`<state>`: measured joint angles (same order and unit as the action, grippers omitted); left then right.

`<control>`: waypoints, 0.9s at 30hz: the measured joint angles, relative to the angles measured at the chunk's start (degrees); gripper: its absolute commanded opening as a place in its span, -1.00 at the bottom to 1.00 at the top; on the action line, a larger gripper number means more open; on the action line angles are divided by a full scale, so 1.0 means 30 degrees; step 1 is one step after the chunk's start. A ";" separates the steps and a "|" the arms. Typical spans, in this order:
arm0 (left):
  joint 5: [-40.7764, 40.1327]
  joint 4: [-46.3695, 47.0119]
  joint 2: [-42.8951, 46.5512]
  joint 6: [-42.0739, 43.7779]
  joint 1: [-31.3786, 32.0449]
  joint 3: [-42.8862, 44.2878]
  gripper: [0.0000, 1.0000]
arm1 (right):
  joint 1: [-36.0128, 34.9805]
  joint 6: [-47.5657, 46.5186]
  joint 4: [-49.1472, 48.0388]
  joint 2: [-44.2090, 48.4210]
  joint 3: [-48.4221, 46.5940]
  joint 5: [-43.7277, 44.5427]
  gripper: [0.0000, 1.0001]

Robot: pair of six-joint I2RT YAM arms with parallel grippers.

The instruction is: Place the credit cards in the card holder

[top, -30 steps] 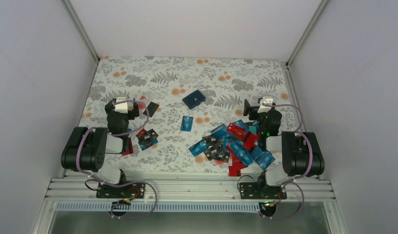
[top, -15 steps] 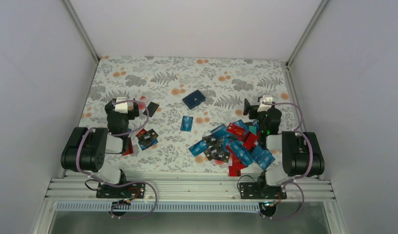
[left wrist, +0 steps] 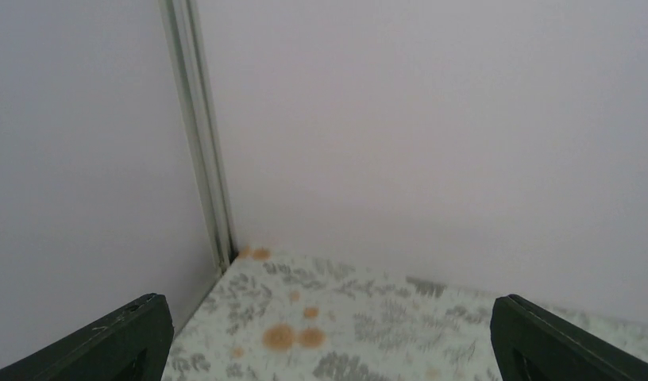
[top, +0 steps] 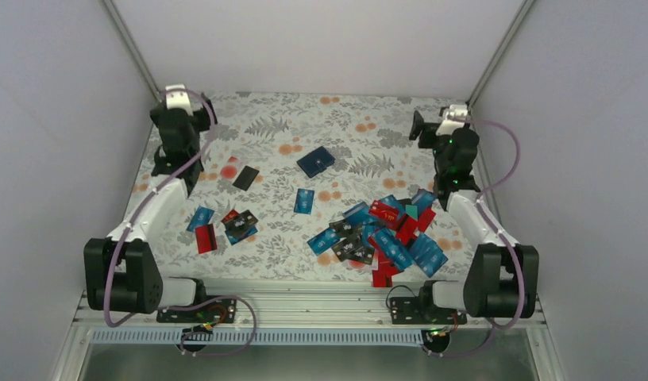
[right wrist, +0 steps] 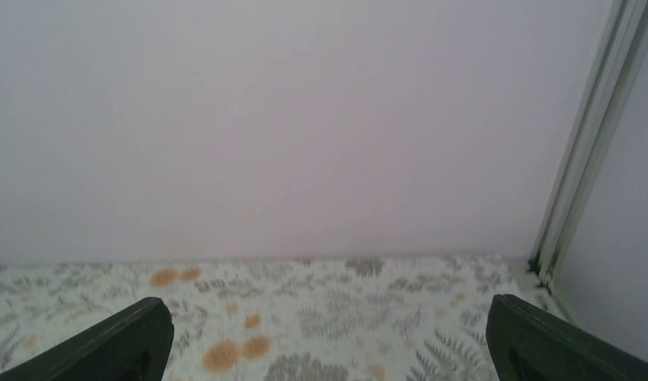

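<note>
counter (top: 225,119): both arms stretched to the upper corners, left hand (left wrist: 327,302) and right hand (right wrist: 327,302) jaws wide apart, empty, likely parked clear of the work. credit cards (top: 384,230) mostly heaped lower right, a few lower left. card holder (top: 315,161) flat at centre, upper half; long axis lower-left to upper-right.

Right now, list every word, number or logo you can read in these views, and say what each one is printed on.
No text can be read in any view.
credit cards: white print on several, too small and blurred to read.
card holder: no marking visible.
Wrist views: only bare wall and patterned tablecloth, no lettering.
</note>
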<state>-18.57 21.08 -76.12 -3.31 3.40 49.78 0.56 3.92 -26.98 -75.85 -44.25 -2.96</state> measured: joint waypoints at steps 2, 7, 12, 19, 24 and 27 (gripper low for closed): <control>-0.0146 -0.2120 0.0000 -0.0255 0.0000 0.2222 1.00 | 0.0000 0.0022 0.1260 0.0444 -0.1239 0.0073 0.99; 0.0481 -0.6171 -0.0124 -0.0335 -0.0109 0.5107 1.00 | 0.0182 0.2135 0.5610 0.0211 -0.5610 0.2506 1.00; 0.3920 -1.0295 -0.2674 -0.0335 -0.0561 0.8349 1.00 | 0.0998 0.4080 0.9996 -0.1530 -1.0076 0.3155 1.00; 1.0746 -1.3682 -0.6841 0.0291 -0.0153 1.0928 0.97 | 0.1107 0.5421 1.3682 -0.2135 -1.0112 -0.0597 1.00; 1.4200 -1.5788 -1.0608 0.0889 0.1195 1.3253 0.88 | 0.0685 0.6528 1.4171 -0.1792 -0.7643 -0.4765 0.99; 1.5934 -1.7092 -1.2706 0.1362 0.1989 1.4644 0.82 | 0.0255 0.6812 1.4666 -0.1792 -0.6637 -0.6484 0.99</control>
<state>29.23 -30.20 -114.24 0.78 9.37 93.71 1.32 24.36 17.02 -81.23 -64.16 -22.41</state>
